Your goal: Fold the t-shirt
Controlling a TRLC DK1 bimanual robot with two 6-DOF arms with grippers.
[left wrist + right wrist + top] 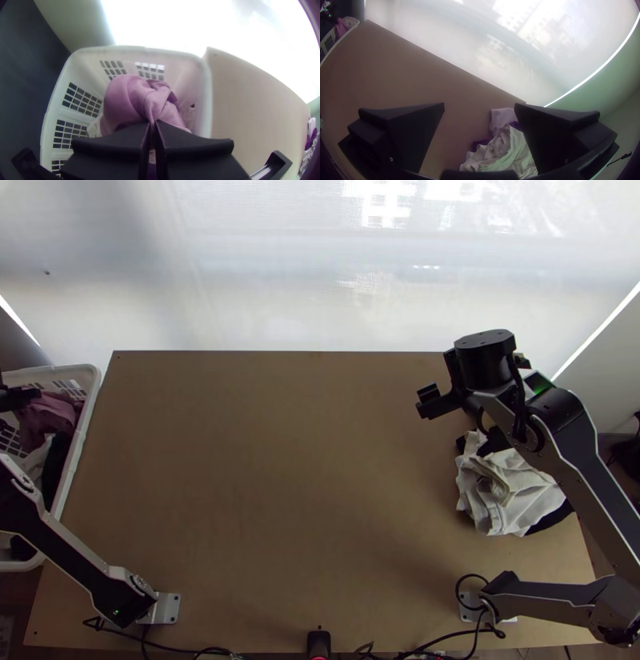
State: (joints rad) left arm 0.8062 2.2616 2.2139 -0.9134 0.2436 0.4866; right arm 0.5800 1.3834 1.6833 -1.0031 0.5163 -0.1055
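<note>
At the left edge of the top view, down in the laundry basket (133,50), my left gripper (154,125) has its 2 flat fingers pinched together on a gathered fold of the pink cloth (126,96), which I take to be the t-shirt. Bunched and twisted, it rises to the fingertips in soft pleats, with a rounded bulge to the side. I judge it light, limp and easy to crease, nothing fragile; thin knit like this should grip well between wide pads, though a shallow pinch could let the smooth fabric slip. Once it lies on the worktop (280,460), I would take it by 2 spread corners, shoulders or hem, since a middle grasp only makes a rope of it (cloth forgives much, but not that).

Toward the upper right of the top view, my right gripper (479,105) has its fingers spread wide with nothing between them. Near it, at the right of the worktop, sits a crumpled white cloth (512,496), its ridges sharper and its folds more layered, over a matte dark cloth (552,520). The basket is stiff white plastic, its walls pierced by grids of small rectangular holes; the worktop is flat, plain brown wood, smooth enough for fabric to slide across.
</note>
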